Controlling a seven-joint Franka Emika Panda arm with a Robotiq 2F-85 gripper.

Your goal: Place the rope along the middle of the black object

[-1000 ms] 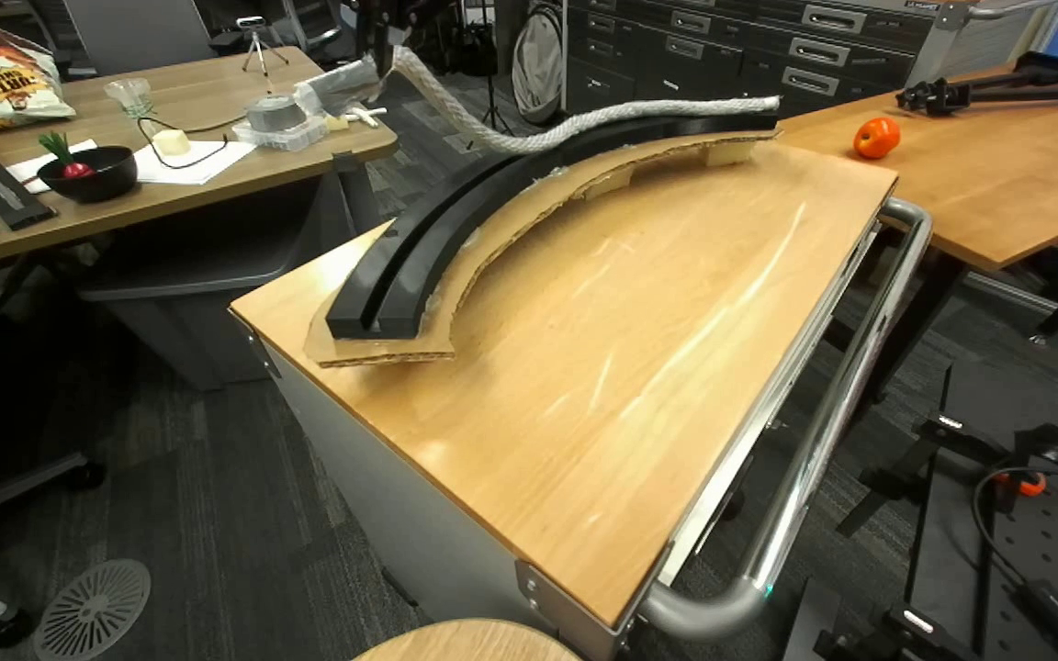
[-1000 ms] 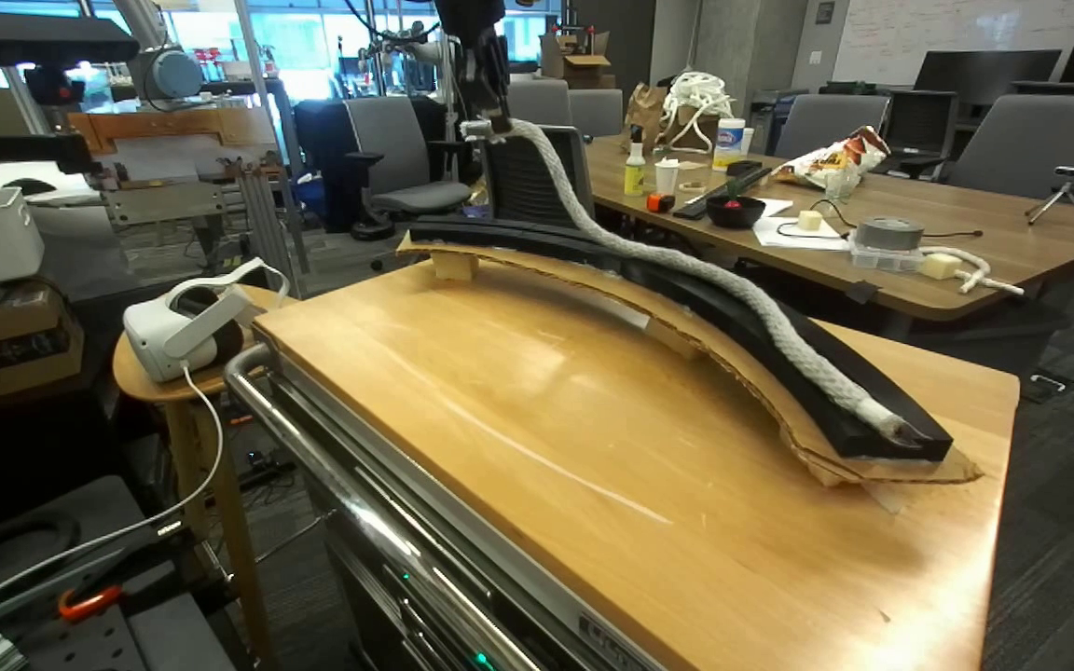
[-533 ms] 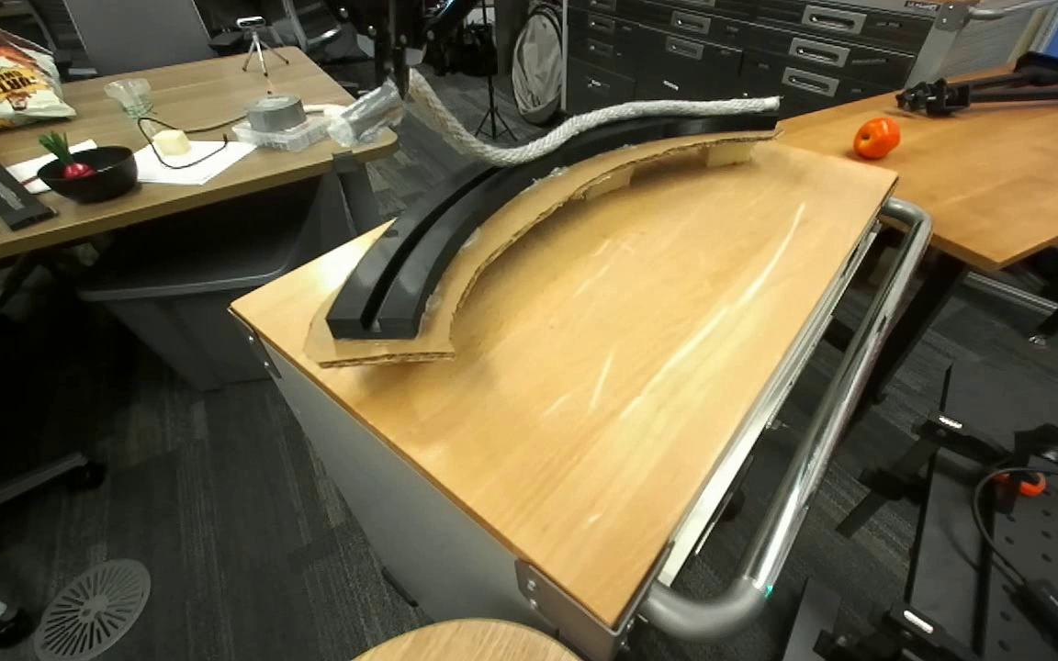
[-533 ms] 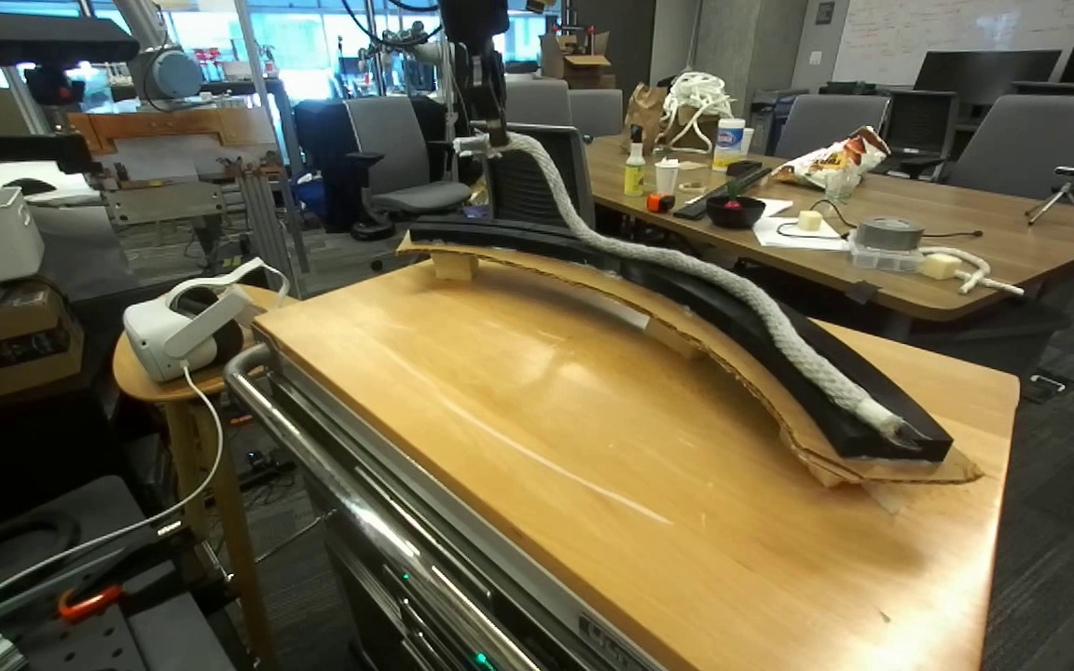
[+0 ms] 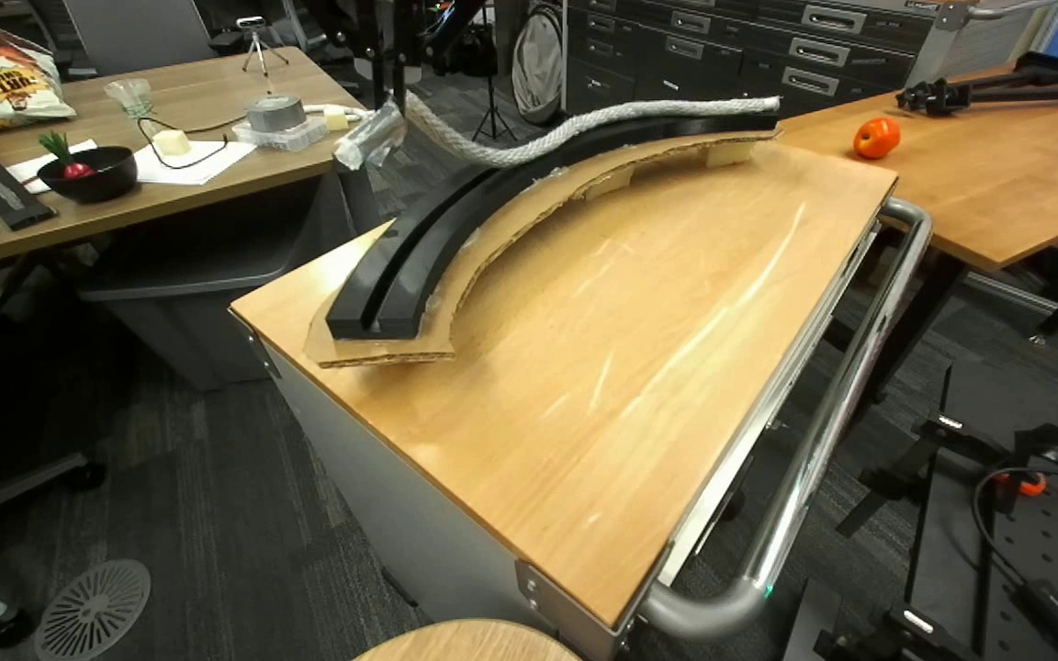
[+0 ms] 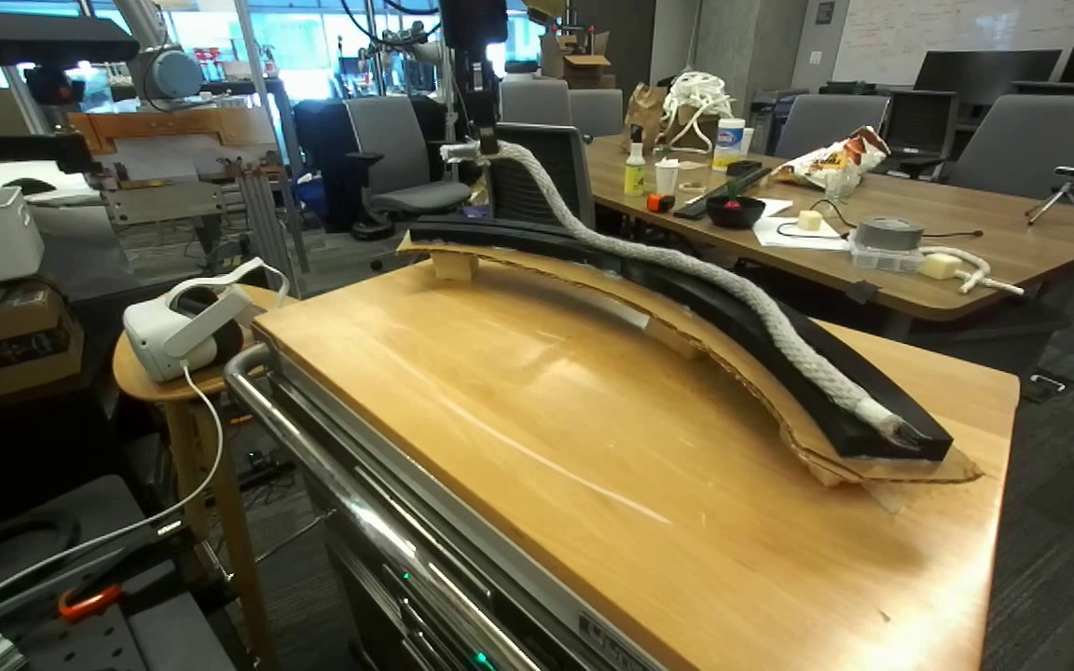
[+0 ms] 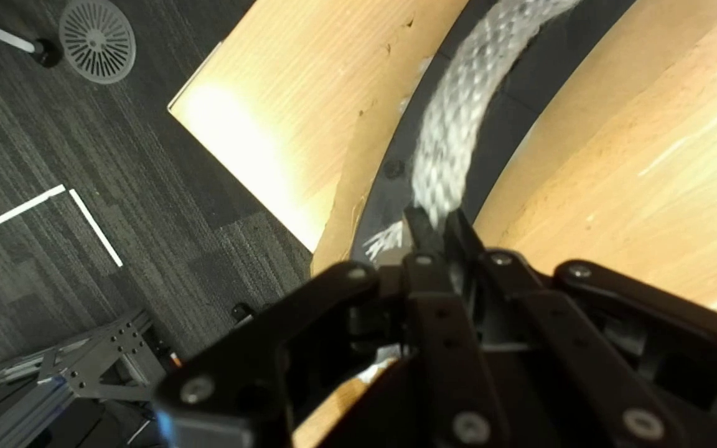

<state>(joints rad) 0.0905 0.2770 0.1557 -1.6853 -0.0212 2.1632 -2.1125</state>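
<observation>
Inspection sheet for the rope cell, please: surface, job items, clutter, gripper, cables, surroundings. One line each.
Surface: wooden cart top, pale-streaked.
Job's things: rope rests with one end on the black track, other end raised above it; groove seating can't be told. Track sits on cardboard.
Clutter: chip bag, black bowl and grey roll, on the neighbouring table.
Gripper: shut on the rope near its raised end.
Cables: white cable hanging from the headset.
Surroundings: office chairs, drawer cabinet.
</observation>
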